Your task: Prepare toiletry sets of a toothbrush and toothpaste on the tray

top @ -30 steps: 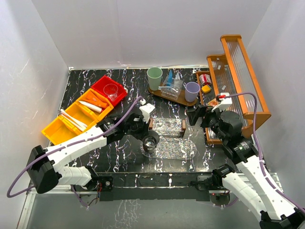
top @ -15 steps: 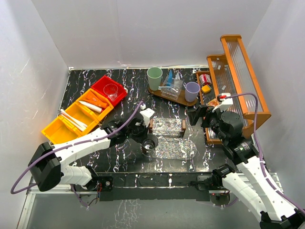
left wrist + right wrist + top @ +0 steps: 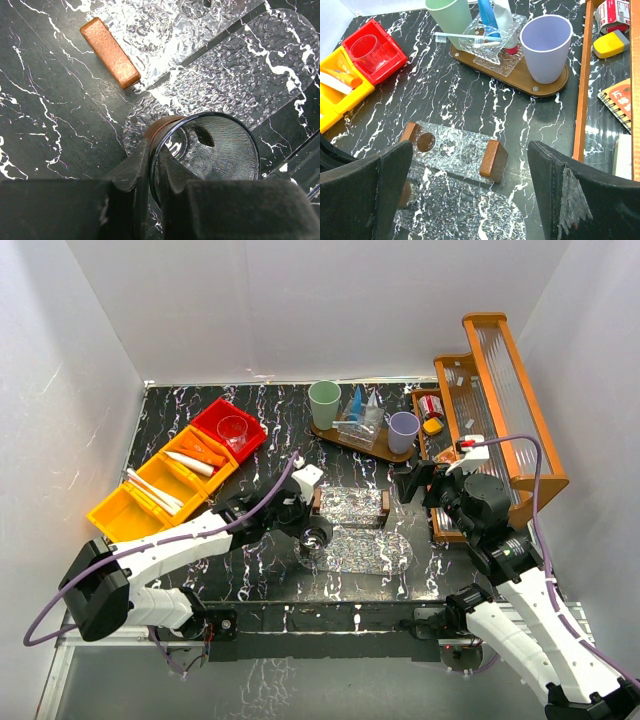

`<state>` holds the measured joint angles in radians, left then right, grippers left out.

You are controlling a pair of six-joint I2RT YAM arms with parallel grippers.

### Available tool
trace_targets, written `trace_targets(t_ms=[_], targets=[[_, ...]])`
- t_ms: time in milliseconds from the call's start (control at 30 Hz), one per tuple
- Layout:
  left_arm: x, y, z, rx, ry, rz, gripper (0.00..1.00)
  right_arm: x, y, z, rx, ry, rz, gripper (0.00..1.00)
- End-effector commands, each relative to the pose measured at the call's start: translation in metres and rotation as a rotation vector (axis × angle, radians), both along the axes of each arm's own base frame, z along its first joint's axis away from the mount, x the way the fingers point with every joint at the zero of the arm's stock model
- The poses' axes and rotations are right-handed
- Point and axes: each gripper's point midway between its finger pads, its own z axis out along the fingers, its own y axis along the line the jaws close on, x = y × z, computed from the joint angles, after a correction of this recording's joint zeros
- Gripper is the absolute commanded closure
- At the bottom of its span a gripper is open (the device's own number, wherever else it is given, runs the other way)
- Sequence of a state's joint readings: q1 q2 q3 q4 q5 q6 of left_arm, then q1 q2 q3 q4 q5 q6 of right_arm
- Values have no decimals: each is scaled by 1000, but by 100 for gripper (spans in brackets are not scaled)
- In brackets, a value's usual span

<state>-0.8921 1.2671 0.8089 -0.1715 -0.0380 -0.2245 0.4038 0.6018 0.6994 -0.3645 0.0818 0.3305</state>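
The left tool point(image 3: 153, 167) is clenching the rim wall of the clear glass cup point(image 3: 225, 145), which is looking rigid, slick and breakable; the right tool point(image 3: 470, 195) is hanging released

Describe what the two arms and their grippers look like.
The left arm and right arm are white shells with black joints and bases. A lilac cable runs loosely along each. The left gripper and right gripper are black, with blocky matte fingers; the right's look scuffed.
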Motion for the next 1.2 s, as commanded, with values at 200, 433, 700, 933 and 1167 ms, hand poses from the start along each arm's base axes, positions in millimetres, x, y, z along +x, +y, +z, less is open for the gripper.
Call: trace_targets(t_ms=[200,433,700,933,1167], targets=[[7,-5,10,-54,-43,14,100,4,-3,15,3,-56,-15,2],[6,10,7,-14,-48,60,84,4,-3,15,0,-58,-17,2],[21,25,50,-34,-164,120,38,5,-2,12,1,-48,-10,2],[83,73,102,-45,-266,359,11,4,0,1,0,-27,-2,2],[181,163,111,-140,-165,753,5,5,2,-3,1,-18,3,2]])
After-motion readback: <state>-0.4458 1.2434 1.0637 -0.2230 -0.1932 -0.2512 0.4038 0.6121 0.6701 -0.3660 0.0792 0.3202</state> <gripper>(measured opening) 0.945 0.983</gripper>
